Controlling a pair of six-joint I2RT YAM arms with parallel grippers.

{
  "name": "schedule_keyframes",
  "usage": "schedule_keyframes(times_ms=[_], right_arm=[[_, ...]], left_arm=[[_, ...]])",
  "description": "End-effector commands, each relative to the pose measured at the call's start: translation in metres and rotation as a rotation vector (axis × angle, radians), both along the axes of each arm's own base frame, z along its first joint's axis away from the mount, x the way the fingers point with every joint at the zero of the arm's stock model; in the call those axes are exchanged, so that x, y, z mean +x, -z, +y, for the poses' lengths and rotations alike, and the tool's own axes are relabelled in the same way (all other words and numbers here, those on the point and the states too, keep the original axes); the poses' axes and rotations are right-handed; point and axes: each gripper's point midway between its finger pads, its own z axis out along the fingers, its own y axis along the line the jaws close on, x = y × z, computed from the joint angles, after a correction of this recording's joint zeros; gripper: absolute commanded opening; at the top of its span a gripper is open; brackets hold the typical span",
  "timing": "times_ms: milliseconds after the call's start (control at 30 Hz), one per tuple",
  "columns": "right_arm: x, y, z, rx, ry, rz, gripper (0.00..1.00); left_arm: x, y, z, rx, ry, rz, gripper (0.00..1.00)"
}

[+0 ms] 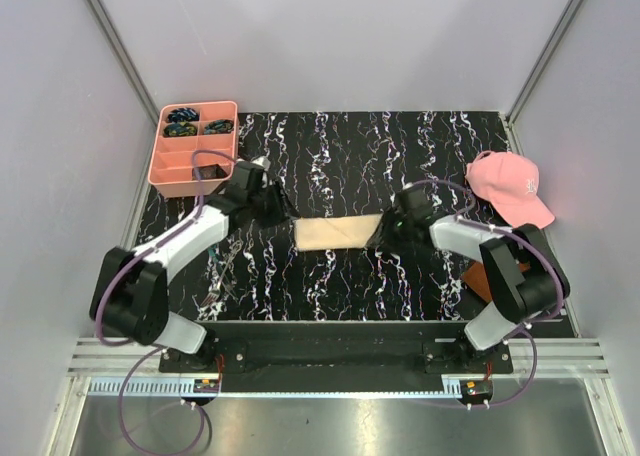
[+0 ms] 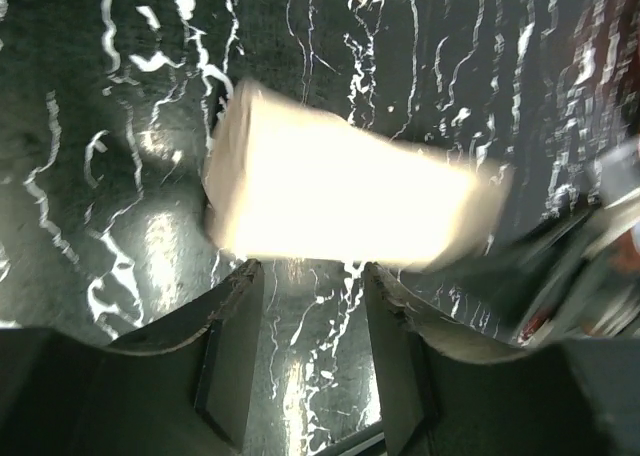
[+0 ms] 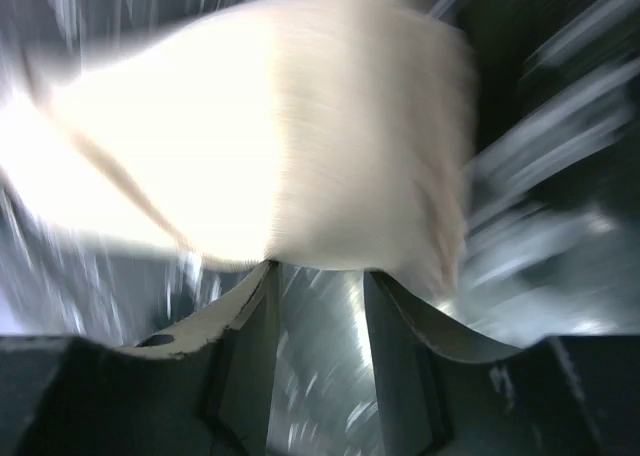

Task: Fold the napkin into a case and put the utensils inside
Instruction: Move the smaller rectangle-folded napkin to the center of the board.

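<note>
The napkin (image 1: 338, 233) is seen lying flat at the middle of the black, white-veined table (image 1: 350, 151), folded down to a narrow tan rectangle whose long side runs left to right between the two arms. The left pincer (image 2: 312, 271) is set at the cloth's left short end and the right pincer (image 3: 320, 274) at its right short end. This arrangement is judged to allow both ends of the strip to be handled at once, so that a fold comes out straight. In the left wrist view the fingers are spread, bare table shows in the gap, and the napkin lies just beyond the tips, so nothing is pinched. In the blurred right wrist view the fingers are likewise spread with table visible between them; the cloth's edge lies at the tips, but no grip on it can be made out. The utensils can be made out on the table by the left arm in the top view. A pink compartment tray (image 1: 192, 171) holding small dark blue-green items (image 1: 182, 129) stands at the far left, while a pink baseball cap (image 1: 508, 186) and a dark brown square (image 1: 478, 276), partly hidden by the right arm, lie at the right. All are well apart from the napkin and are judged to be outside the working area. A pale mark is carried on the cap's front, too small to be read; no other writing is visible.
</note>
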Motion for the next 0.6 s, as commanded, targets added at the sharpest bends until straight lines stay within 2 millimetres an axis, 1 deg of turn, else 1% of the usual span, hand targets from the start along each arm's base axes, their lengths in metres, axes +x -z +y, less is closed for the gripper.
schedule_keyframes(times_ms=[0,33,67,100,133,167,200,233,267,300,333,367,400,433,467,500,533,567], right_arm=[[0.106,-0.008,-0.100,-0.207,0.198,-0.145,0.48],[0.116,-0.002,-0.108,-0.217,0.197,-0.119,0.49],[0.125,-0.006,-0.121,-0.236,0.220,-0.108,0.49],[0.147,-0.023,-0.130,-0.245,0.226,-0.166,0.50],[0.154,-0.027,-0.133,-0.256,0.213,-0.171,0.51],[0.150,-0.029,-0.140,-0.304,0.213,-0.141,0.52],[0.157,-0.038,-0.141,-0.316,0.200,-0.161,0.55],[0.155,-0.045,-0.142,-0.314,0.199,-0.168,0.57],[0.151,-0.050,-0.136,-0.285,0.180,-0.167,0.59],[0.142,-0.048,-0.133,-0.266,0.174,-0.154,0.60],[0.136,-0.057,-0.130,-0.238,0.169,-0.169,0.65],[0.129,-0.060,-0.120,-0.188,0.139,-0.164,0.68],[0.114,-0.052,-0.118,-0.167,0.131,-0.133,0.70],[0.107,-0.059,-0.115,-0.140,0.125,-0.146,0.73],[0.101,-0.063,-0.108,-0.099,0.104,-0.157,0.75],[0.088,-0.055,-0.108,-0.094,0.100,-0.129,0.76],[0.083,-0.062,-0.109,-0.088,0.103,-0.145,0.76],[0.079,-0.062,-0.109,-0.084,0.104,-0.145,0.77]], left_arm=[[0.027,-0.011,-0.042,-0.011,0.108,-0.032,0.48],[0.026,-0.009,-0.051,-0.018,0.130,-0.019,0.48],[0.031,-0.008,-0.059,-0.026,0.138,-0.012,0.48],[0.032,-0.008,-0.065,-0.027,0.149,-0.015,0.50],[0.031,-0.007,-0.072,-0.029,0.175,-0.012,0.51],[0.032,-0.005,-0.082,-0.041,0.217,-0.004,0.52],[0.032,-0.003,-0.086,-0.039,0.234,0.003,0.52],[0.029,-0.001,-0.092,-0.034,0.251,0.007,0.52],[0.032,0.004,-0.091,-0.011,0.248,0.003,0.54],[0.032,0.007,-0.092,-0.004,0.250,0.005,0.54],[0.032,0.010,-0.094,-0.004,0.256,0.008,0.56],[0.029,0.015,-0.100,-0.025,0.291,0.028,0.57],[0.028,0.017,-0.106,-0.039,0.311,0.030,0.57],[0.024,0.019,-0.113,-0.050,0.339,0.036,0.57],[0.021,0.026,-0.120,-0.066,0.368,0.056,0.58],[0.019,0.029,-0.125,-0.070,0.378,0.062,0.58],[0.015,0.033,-0.131,-0.066,0.395,0.071,0.58],[0.014,0.040,-0.134,-0.064,0.397,0.083,0.57]])
